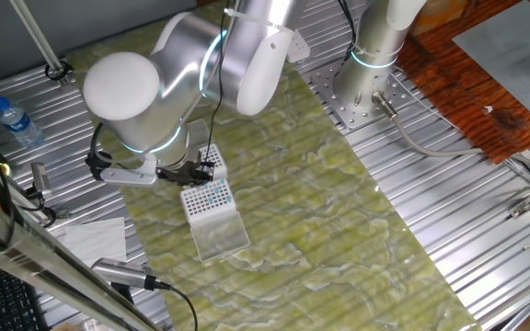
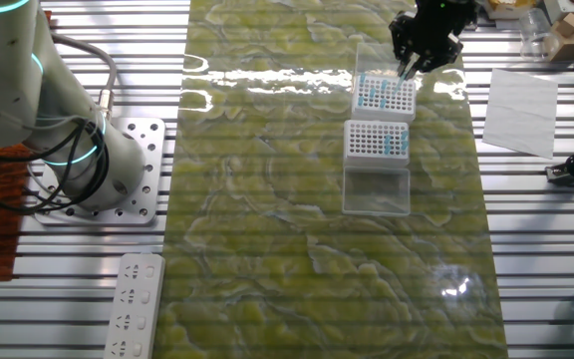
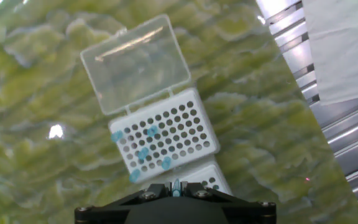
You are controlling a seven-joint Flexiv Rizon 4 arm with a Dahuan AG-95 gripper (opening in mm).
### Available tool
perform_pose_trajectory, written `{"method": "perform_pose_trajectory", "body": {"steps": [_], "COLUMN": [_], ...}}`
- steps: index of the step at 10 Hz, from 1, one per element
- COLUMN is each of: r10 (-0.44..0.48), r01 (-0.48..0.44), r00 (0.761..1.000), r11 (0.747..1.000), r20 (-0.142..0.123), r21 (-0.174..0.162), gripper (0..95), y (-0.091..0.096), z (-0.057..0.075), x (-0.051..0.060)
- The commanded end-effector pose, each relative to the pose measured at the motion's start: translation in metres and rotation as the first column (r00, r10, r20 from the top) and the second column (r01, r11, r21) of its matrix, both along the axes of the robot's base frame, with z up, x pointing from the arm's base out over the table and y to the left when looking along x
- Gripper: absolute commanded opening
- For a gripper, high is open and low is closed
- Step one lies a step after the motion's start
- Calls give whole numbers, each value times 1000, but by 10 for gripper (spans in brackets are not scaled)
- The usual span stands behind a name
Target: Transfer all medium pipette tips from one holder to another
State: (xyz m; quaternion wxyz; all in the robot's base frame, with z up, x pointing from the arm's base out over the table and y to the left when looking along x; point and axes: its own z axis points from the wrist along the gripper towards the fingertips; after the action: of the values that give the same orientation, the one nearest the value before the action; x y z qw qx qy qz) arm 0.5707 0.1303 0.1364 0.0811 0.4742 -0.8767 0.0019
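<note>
The gripper point(image 3: 176, 188) pinches one blue tip point(image 3: 176, 185) upright, above the fuller rack point(image 2: 384, 95), ready to lower it in.

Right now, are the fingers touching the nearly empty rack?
Apart. The other fixed view shows the fingers over the fuller rack, which lies between them and the nearly empty rack.

Bright overhead light glares white off the glossy green mat point(image 2: 267, 199); the hand view is slightly soft, shadows faint.
</note>
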Motion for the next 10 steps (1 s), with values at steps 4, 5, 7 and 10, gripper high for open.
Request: {"method": "perform_pose_trajectory", "body": {"steps": [4, 5, 7, 10], "r10": [-10, -10, -12, -9], "r01": [10, 10, 12, 9], "r00": [1000, 1000, 999, 999], "r11": [1000, 1000, 1000, 1000], "r20": [22, 25, 30, 40], "r21": [1, 0, -1, -2], "gripper": [0, 0, 0, 0], "y": [5, 6, 8, 10], "z": [-9, -10, -12, -14], "x": [-1, -1, 0, 0]}}
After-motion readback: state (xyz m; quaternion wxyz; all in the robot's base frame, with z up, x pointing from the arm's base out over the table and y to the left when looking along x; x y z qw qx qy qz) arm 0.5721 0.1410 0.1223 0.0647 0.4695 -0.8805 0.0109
